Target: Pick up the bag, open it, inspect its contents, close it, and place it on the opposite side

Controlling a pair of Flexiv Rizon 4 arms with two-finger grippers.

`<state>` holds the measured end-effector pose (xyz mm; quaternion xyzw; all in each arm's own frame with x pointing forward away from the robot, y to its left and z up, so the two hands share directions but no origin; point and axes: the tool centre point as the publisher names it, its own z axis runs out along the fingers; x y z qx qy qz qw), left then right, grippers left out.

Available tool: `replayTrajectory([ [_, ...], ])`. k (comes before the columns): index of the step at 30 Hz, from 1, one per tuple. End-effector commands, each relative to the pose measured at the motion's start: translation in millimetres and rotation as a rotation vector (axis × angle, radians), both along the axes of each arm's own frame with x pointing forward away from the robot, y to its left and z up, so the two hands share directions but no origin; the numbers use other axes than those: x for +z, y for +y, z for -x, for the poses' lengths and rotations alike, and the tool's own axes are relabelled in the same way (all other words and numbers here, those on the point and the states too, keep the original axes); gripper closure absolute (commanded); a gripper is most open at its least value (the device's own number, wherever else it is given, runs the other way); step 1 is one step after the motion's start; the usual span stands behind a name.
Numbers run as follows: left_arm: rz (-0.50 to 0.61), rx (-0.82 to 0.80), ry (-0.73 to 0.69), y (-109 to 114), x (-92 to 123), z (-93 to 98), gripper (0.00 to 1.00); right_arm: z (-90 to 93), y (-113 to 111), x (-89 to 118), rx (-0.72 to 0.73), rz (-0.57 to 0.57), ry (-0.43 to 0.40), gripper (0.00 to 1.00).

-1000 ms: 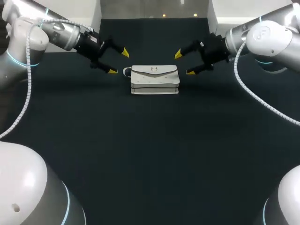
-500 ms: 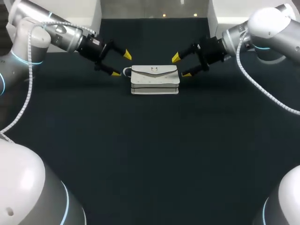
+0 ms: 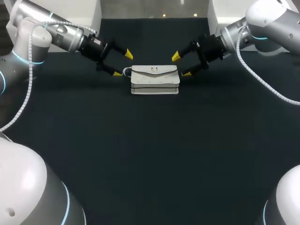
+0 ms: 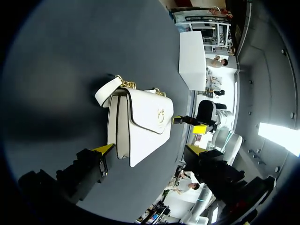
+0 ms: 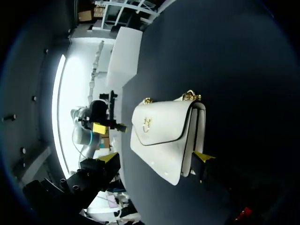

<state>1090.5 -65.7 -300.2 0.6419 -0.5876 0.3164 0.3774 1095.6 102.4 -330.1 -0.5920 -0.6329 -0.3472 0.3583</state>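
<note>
**head view:** bag [image 3: 154, 79] sits on the counter [image 3: 150, 154] at 12 o'clock from centre, near the far edge. left tool [image 3: 122, 64] is at the bag's 9 o'clock, right tool [image 3: 181, 65] at its 3 o'clock. both are released, with the fingers spread wide. neither has a grip. we read this as step one, the pickup, with nothing lifted yet. next move as we see it: bring the fingers in over the bag's ends, clench evenly and lift it level. the flap has to stay reachable for the opening step.

**left wrist view:** the bag's end [image 4: 140, 124] is at the left tool's [image 4: 149, 150] 12 o'clock, just ahead of the open fingers. one yellow tip is just beside the bag's lower edge; we can't tell if it touches. the white strap loop with gold chain links is on this end, and it could snag a finger.

**right wrist view:** the bag [image 5: 164, 131] is at the right tool's [image 5: 156, 157] 12 o'clock, in the spread between the fingers and not clamped. one tip is right by the back panel.

**bag look:** small and white, with a flap front and dark edging. there is a gold clasp in the middle of the flap, and the flap is shut. the end-on view shows layered compartments. we judge it stiff enough to hold its shape, but the smooth sides may slip under a light clench.
</note>
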Motion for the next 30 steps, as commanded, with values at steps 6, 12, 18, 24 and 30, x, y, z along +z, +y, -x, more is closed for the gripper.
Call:
replayTrajectory([
  [6,0.055,0.001,0.042,-3,-17,-14.9,0.00,-16.6,-10,-23,-0.005,-0.042,0.042,0.00],
  [12,0.083,-0.012,0.068,-10,-23,-17.9,0.00,-24.8,-6,-25,-0.009,-0.072,0.047,0.00],
  [18,0.095,0.003,0.073,-10,-30,-19.8,0.02,-25.0,-2,-27,-0.013,-0.106,0.056,0.00],
  [24,0.119,0.000,0.071,-15,-34,-22.7,0.07,-23.9,2,-27,-0.014,-0.138,0.060,0.07],
  [30,0.128,-0.009,0.065,-21,-33,-22.9,0.21,-25.9,4,-25,-0.021,-0.148,0.063,0.25],
])
